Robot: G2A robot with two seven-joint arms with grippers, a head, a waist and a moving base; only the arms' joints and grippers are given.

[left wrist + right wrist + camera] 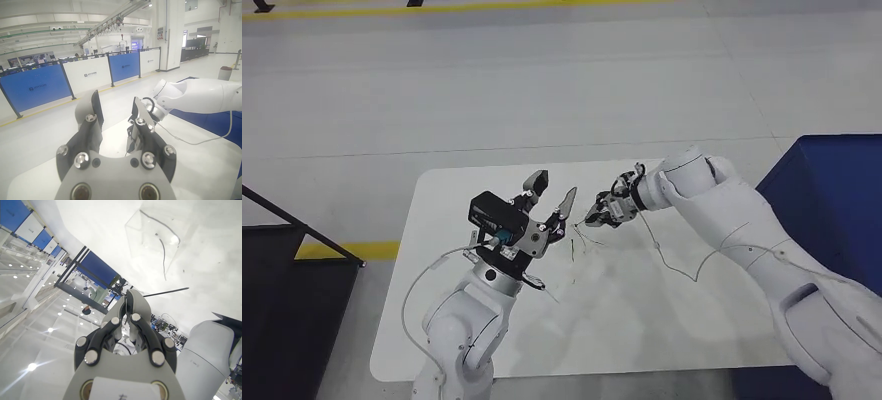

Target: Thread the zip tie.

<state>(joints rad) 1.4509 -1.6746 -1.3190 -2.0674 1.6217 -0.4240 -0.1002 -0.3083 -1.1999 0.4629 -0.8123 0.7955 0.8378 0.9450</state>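
Left hand (552, 192): fingers spread wide, holding nothing, raised over the white tabletop (662, 320). Right hand (594, 213): fingers pressed together on a thin black zip tie (166, 292), which sticks out from the fingertips above the tabletop, just beside the left hand.

Left arm (470, 312), jaws wide apart; right arm (742, 222), jaws tight together.
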